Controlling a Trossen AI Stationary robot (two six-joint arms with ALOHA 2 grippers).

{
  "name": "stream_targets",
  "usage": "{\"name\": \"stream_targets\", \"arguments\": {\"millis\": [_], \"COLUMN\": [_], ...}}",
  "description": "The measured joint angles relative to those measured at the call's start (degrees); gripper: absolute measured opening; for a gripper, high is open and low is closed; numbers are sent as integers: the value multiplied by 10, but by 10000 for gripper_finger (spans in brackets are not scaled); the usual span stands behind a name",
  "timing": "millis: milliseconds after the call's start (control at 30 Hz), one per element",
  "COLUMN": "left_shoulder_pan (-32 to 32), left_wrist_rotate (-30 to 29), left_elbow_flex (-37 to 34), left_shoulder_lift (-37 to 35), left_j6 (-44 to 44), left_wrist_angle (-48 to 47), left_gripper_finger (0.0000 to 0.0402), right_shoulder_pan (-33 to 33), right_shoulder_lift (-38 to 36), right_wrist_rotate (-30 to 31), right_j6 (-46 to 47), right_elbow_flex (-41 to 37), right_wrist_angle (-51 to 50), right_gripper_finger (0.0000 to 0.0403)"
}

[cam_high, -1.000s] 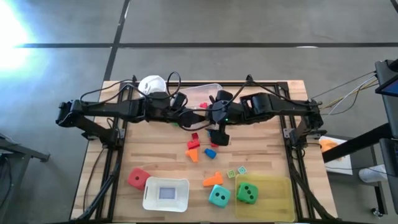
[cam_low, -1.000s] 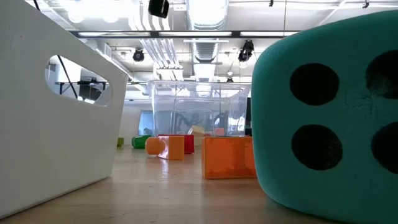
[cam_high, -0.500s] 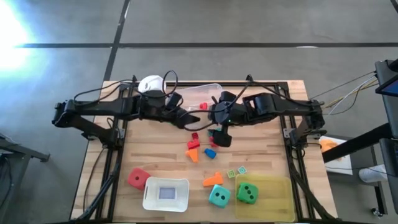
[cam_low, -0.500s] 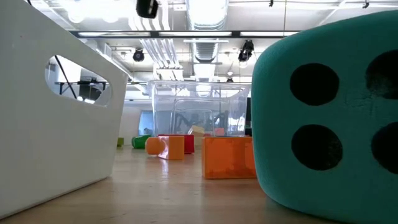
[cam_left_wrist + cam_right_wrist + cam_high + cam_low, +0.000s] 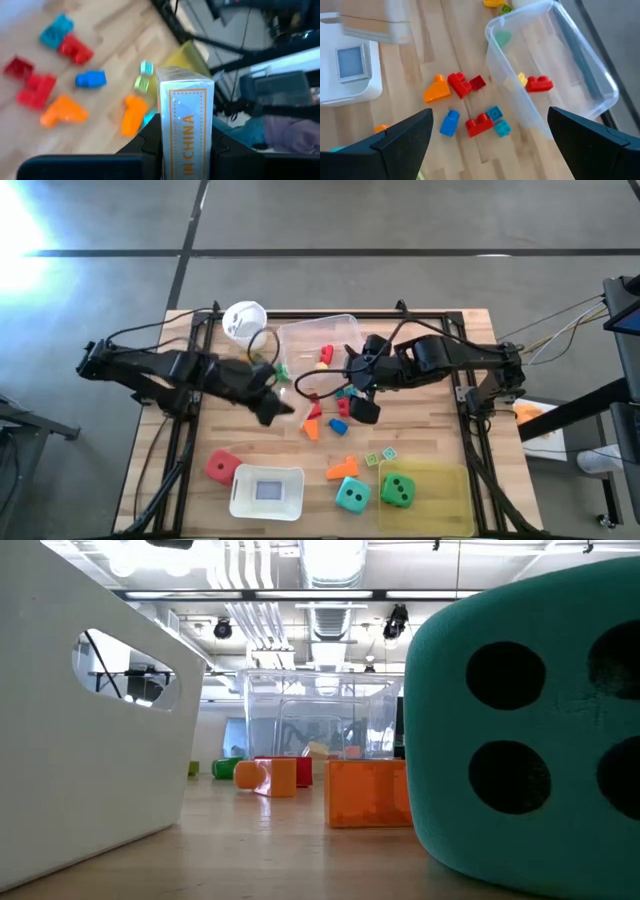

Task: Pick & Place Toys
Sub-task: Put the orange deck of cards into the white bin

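Observation:
My left gripper (image 5: pixel 278 408) hangs over the table's middle left, shut on a small white box with orange print (image 5: pixel 185 107). That box also shows as a pale blur (image 5: pixel 375 25) in the right wrist view. My right gripper (image 5: pixel 362 408) stands open above loose toys and holds nothing. Those toys are an orange block (image 5: pixel 436 89), red blocks (image 5: pixel 462 84), a blue block (image 5: pixel 450 122) and teal blocks (image 5: pixel 494 114), all lying flat on the wood. A red block (image 5: pixel 539 83) and a yellow one (image 5: pixel 521 78) lie in the clear tub (image 5: pixel 320 340). My left gripper pinches the white box between its two fingers, one on each of two opposite sides (image 5: pixel 162 137), at the box's end nearest the wrist. The rest of the box sticks out past the fingers, along their line. It is lifted clear of the table.
A white cup (image 5: pixel 243 318) stands at the far left by the tub. Along the near edge are a red die (image 5: pixel 222 467), a white bin (image 5: pixel 240 498), a teal die (image 5: pixel 351 495) and a green die (image 5: pixel 398 490) in a yellow tray (image 5: pixel 445 510). An orange block (image 5: pixel 342 469) and two small tiles (image 5: pixel 380 456) lie between.
My left gripper has swung away from the clear tub toward the table's near and left side. It has carried the white box along, still shut on it, and has tipped further down. My right gripper has shifted slightly toward the near edge and rolled a little, staying open.

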Motion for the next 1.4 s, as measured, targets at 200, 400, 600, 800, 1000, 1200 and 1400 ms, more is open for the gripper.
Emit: {"name": "stream_targets", "arguments": {"millis": [200, 400, 600, 800, 1000, 1200, 1400], "left_shoulder_pan": [-107, -195, -251, -292, -315, -316, -321], "left_wrist_rotate": [-66, -132, -153, -153, -153, -152, -151], "left_elbow_flex": [-3, -3, -3, -3, -3, -8, -84], "left_shoulder_lift": [2, 22, 67, 108, 138, 163, 165], "left_j6": [-109, -231, -327, -391, -417, -426, -491], "left_wrist_angle": [-63, -73, -73, -73, -73, -72, -3], "left_gripper_finger": [63, 63, 63, 63, 63, 63, 63], "right_shoulder_pan": [20, 41, 60, 77, 90, 96, 101], "right_shoulder_lift": [-10, -17, -18, -18, -18, -21, -36], "right_wrist_rotate": [1, 3, 3, 3, 0, 0, 2], "right_j6": [45, 72, 108, 119, 141, 172, 218], "right_elbow_flex": [-2, -2, -6, -31, -73, -121, -175], "right_wrist_angle": [-18, -19, -18, -20, -20, -18, 0], "right_gripper_finger": [385, 385, 385, 385, 385, 385, 385]}}
